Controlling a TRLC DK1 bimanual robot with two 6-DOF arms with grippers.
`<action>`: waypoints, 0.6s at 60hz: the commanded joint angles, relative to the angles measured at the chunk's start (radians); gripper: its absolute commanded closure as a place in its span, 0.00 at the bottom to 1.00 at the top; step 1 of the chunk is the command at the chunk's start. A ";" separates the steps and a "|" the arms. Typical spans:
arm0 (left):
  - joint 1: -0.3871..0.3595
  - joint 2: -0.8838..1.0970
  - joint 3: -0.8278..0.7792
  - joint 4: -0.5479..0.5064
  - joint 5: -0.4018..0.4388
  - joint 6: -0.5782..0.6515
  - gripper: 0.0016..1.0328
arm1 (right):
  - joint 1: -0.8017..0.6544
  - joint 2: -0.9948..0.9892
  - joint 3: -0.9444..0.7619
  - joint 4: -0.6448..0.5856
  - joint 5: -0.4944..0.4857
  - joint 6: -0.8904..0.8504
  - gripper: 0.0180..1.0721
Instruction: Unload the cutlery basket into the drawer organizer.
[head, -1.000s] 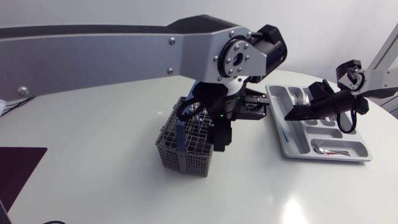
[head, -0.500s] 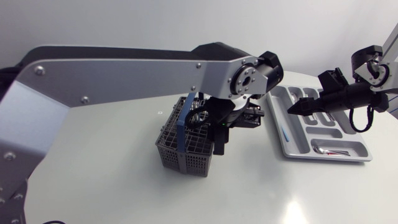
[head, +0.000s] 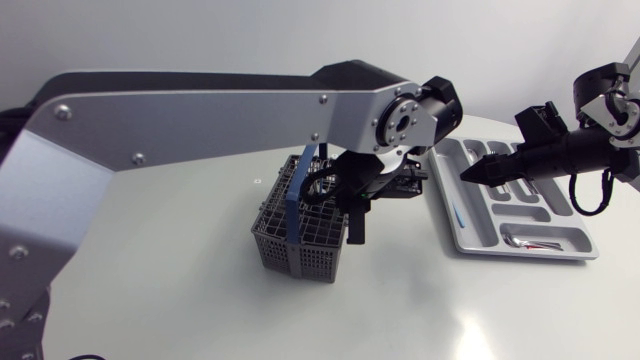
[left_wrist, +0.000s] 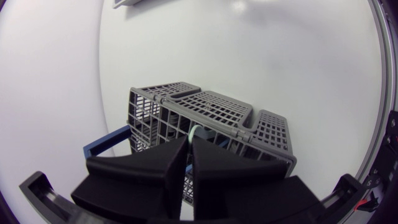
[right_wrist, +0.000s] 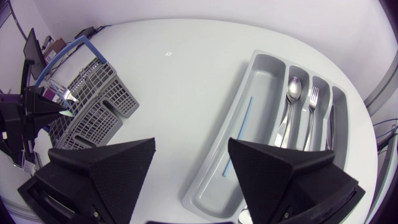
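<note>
**A:** A white table (head: 180, 290) is seen, with the grey cutlery basket (head: 300, 240) stood near its middle and the drawer organizer (right_wrist: 264, 74) set apart from it, on the right arm's side.

**B:** How are the grippers found?

**A:** The left gripper (left_wrist: 188, 146) is held over the basket, its fingers pinched, it seems, on a thin pale-green piece (left_wrist: 194, 130). The right gripper (right_wrist: 189, 155) is spread wide, nothing in it, above the organizer.

**B:** Then the piece is best drawn straight up, so the mesh walls and blue handle (left_wrist: 106, 142) are not snagged and the basket is not dragged along.
</note>
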 joint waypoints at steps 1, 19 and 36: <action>-0.011 -0.004 0.039 -0.011 -0.009 -0.019 0.94 | 0.017 -0.045 -0.040 -0.011 -0.008 -0.013 0.20; -0.032 -0.094 0.050 -0.012 -0.016 -0.053 0.94 | 0.106 -0.251 -0.169 0.032 -0.011 -0.018 0.20; -0.045 -0.168 0.076 -0.011 -0.019 -0.124 0.94 | 0.204 -0.498 -0.306 0.102 -0.005 0.001 0.20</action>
